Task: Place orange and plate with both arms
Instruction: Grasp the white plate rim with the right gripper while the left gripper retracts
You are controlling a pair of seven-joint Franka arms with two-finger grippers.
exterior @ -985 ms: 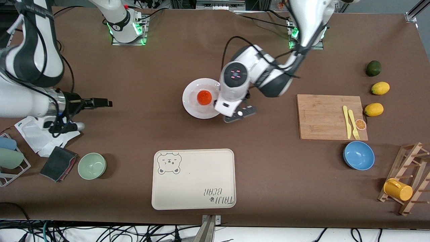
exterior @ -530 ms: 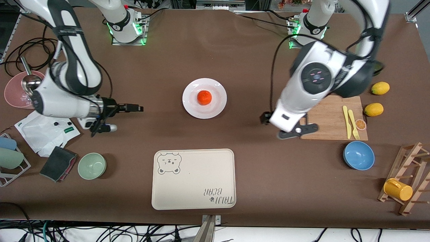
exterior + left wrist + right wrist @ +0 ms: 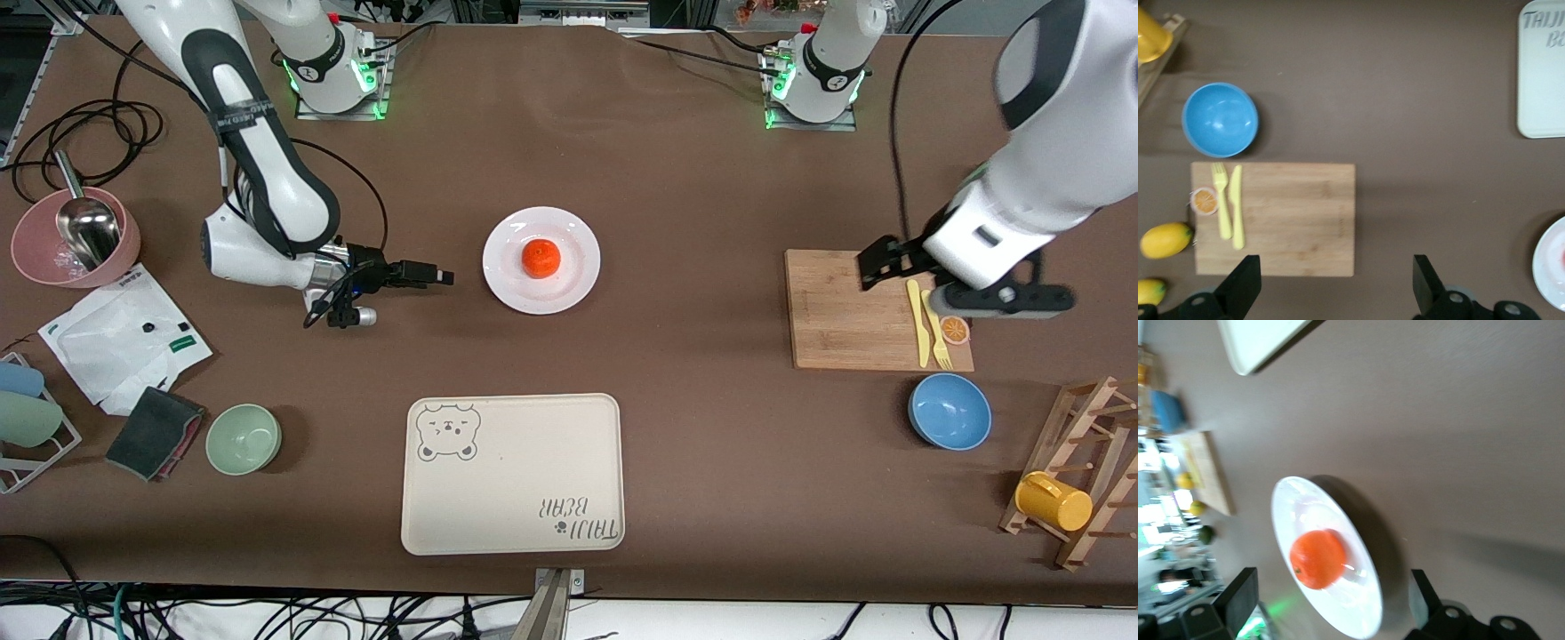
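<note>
Both pincers wide open, empty: right pincer [image 3: 442, 276], left pincer [image 3: 876, 264]

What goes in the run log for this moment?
orange: on plate | right gripper: open, beside plate | left gripper: open, over cutting board

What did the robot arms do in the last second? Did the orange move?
The left gripper left the plate and pulled back, open, over the cutting board. The right gripper, open, moved toward the plate. The orange stayed on the plate.
</note>
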